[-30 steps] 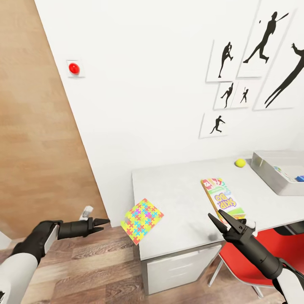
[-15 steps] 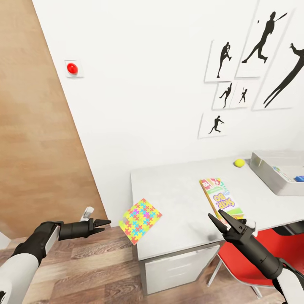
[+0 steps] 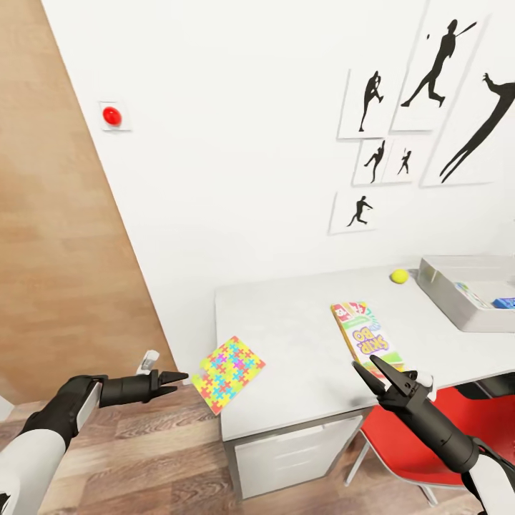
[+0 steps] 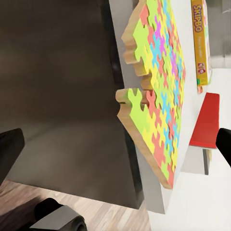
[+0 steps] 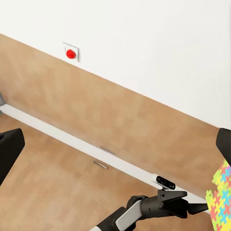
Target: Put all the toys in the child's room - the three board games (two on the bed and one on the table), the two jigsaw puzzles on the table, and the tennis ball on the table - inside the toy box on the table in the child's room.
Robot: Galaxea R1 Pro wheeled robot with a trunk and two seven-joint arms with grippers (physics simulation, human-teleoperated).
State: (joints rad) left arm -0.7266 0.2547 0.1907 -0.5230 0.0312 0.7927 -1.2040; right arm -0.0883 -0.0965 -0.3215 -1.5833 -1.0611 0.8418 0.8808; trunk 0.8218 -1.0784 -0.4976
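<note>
A multicoloured jigsaw puzzle point(image 3: 227, 373) hangs over the left front corner of the pale table point(image 3: 286, 322). My left gripper point(image 3: 179, 381) is open just left of the puzzle's corner, above the floor. In the left wrist view the puzzle's point(image 4: 159, 91) edge lies between the open fingers of that gripper point(image 4: 115, 147). The Skip-Bo board game point(image 3: 365, 335) lies flat further right. My right gripper point(image 3: 365, 365) hovers open at its near end. The tennis ball point(image 3: 399, 275) rests beside the grey toy box point(image 3: 458, 304), which holds a printed box and a light-blue item.
A red chair point(image 3: 429, 429) is tucked under the table by my right arm. White drawers point(image 3: 300, 450) sit below the table's front. A brown door point(image 3: 57, 250) and a red wall button point(image 3: 111, 116) are at the left, with wood floor point(image 3: 164, 458) underneath.
The whole picture has slid left, so the camera has moved. Both arms keep their pose. The gap between my left fingertips and the puzzle's corner has shrunk.
</note>
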